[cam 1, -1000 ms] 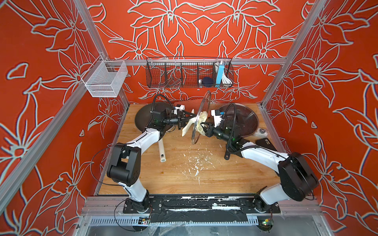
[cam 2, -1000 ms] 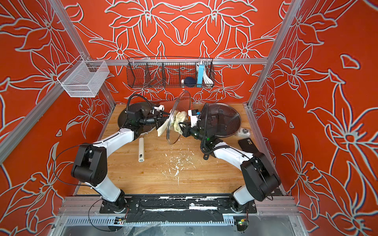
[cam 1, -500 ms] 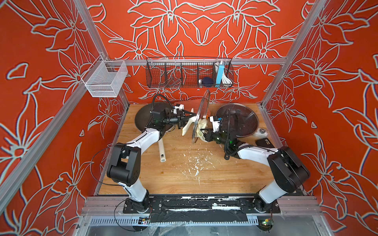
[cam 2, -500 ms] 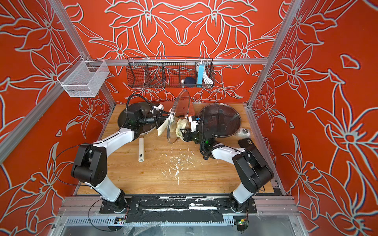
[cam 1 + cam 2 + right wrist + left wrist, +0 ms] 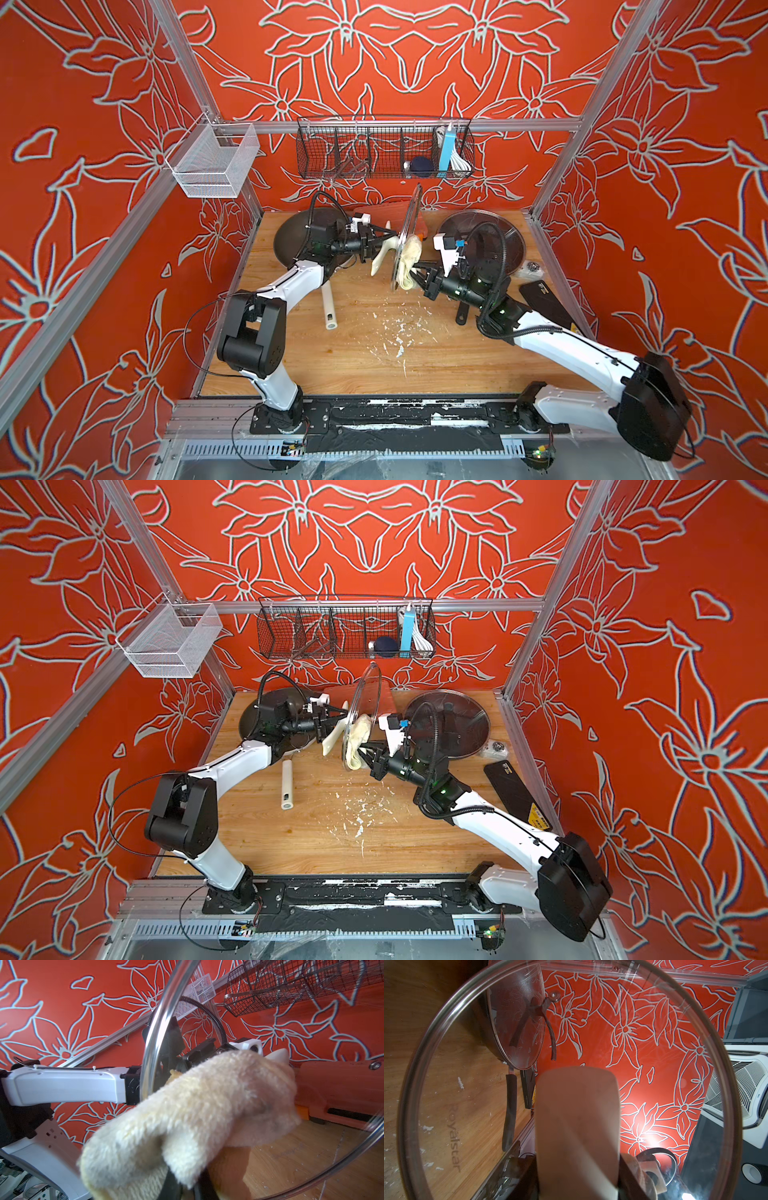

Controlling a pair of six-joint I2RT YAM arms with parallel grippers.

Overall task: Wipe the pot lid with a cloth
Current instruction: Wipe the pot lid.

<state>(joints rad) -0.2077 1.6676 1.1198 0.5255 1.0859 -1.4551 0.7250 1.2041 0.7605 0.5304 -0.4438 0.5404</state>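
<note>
above the tabletop (image 5: 365, 357), left end effector (image 5: 384, 243) clamped the handle (image 5: 577, 1126) of the upright glass pot lid (image 5: 411, 216); right end effector (image 5: 415, 275) pinched the cloth (image 5: 411, 253) against the glass, where hard pressure could twist it loose.

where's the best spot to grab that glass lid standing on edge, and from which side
The cream handle on its outer face, approached from the robot's left. The pot lid stands on edge, so that handle juts out sideways; the left gripper clamps it this way, leaving the other face free for the cloth in the right gripper.
</note>
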